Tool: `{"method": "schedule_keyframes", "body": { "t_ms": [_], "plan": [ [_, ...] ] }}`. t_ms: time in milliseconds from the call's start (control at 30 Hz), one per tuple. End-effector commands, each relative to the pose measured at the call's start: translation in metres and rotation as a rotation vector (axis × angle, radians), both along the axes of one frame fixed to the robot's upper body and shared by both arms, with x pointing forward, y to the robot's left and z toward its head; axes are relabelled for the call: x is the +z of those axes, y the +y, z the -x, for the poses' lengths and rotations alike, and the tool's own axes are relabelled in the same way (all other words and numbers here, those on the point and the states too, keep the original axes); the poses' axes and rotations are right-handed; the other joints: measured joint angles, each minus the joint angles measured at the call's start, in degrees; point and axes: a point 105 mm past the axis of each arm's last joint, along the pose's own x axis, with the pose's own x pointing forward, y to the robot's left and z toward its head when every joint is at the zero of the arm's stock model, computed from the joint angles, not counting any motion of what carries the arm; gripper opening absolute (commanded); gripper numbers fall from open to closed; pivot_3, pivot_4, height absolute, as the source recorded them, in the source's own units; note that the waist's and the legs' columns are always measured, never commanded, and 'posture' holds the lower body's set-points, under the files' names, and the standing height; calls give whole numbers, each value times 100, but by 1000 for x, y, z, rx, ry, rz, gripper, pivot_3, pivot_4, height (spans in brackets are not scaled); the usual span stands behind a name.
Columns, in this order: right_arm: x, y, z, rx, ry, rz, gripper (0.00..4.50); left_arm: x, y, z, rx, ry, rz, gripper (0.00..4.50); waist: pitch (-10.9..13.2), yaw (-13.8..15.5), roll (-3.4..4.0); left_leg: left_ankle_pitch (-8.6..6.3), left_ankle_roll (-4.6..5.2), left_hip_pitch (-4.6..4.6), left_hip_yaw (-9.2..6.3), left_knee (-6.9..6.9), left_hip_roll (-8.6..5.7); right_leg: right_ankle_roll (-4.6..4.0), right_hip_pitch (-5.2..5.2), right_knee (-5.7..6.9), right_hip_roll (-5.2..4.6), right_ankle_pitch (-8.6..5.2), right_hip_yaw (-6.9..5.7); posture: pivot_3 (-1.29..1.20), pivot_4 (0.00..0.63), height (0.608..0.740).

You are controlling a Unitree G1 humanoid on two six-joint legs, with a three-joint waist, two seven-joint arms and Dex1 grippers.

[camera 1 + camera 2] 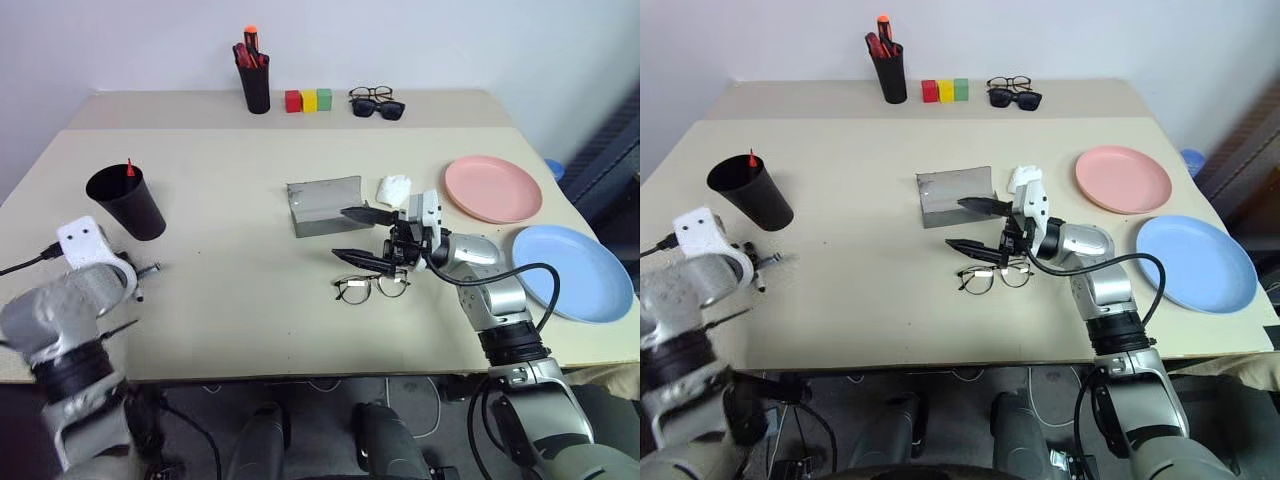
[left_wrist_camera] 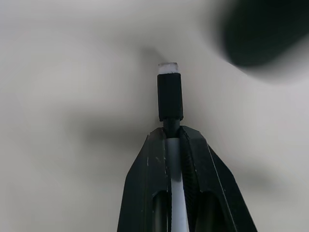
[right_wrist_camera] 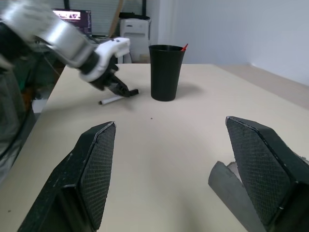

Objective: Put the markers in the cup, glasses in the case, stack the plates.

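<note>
L pincer (image 2: 170,145) clamped on slim marker (image 2: 170,96); R pincer (image 3: 193,169) apart, ribbed pads.

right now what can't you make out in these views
- Contents of the cup: its wall hides them in both head views; one red tip shows above the rim.
- Marker in the left gripper: the shut jaws cover its body in the left wrist view.
- Glasses: the right gripper partly covers them.
</note>
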Motion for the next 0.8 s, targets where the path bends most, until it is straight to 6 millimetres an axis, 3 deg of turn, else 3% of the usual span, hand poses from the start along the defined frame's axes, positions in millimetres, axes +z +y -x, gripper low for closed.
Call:
{"method": "schedule_keyframes", "body": {
  "t_ms": [33, 100, 233, 300, 367, 500, 567, 700, 800],
  "plan": [
    [11, -5, 2, -21, -48, -16, 3719, 37, -67, 20, -451, -176, -82, 64, -1, 11, 7, -3, -5, -1, 1, -1, 1, -24, -4, -2, 0, -12, 0, 0, 150, 740],
    [13, -5, 3, -29, -49, -21, 3719, 48, -81, 13, -535, -250, -154, 64, -1, 69, 14, -4, -7, 1, 3, 0, 0, -30, 0, -5, -6, -15, -1, 0, 150, 740],
    [14, -6, 6, -52, -53, -25, 3719, 96, -89, -38, -428, -587, -254, 64, -2, 85, 11, -4, -7, -8, -1, 8, -2, -42, 8, -32, -8, -9, -12, 0, 150, 740],
    [14, -8, 6, -66, -55, -26, 3719, 116, -86, -57, -341, -735, -307, 64, -4, 62, 15, -4, -5, -19, -2, 3, -1, -52, 12, -69, -5, 1, -12, 0, 150, 740],
    [13, -12, 5, -86, -57, -27, 3719, 132, -69, -76, -190, -858, -404, 64, -4, 42, 14, 3, 20, -30, 6, 1, -3, -49, 11, -85, -5, 5, -7, 0, 150, 740],
    [11, -15, 5, -101, -57, -28, 3719, 136, -49, -91, -55, -928, -512, 64, -3, 57, 14, -6, 36, -43, 12, -8, -2, -6, -11, -77, -2, 12, -5, 0, 150, 740],
    [10, -15, 5, -107, -56, -29, 3719, 139, -29, -95, 59, -958, -569, 64, -3, 69, 15, -6, 38, -58, 7, -8, -2, 13, -27, -69, 1, 20, -7, 0, 150, 740],
    [9, -16, 5, -114, -58, -32, 3719, 140, -2, -94, 174, -986, -661, 64, -2, 65, 14, -6, 38, -66, 10, 1, -2, 20, -29, -71, 1, 24, -6, 0, 150, 740],
    [9, -16, 6, -117, -59, -33, 3719, 141, 8, -92, 200, -1002, -698, 64, -3, 65, 14, -4, 36, -63, 9, 11, -2, 18, -23, -69, 1, 29, -6, 0, 150, 740]
  ]
}}
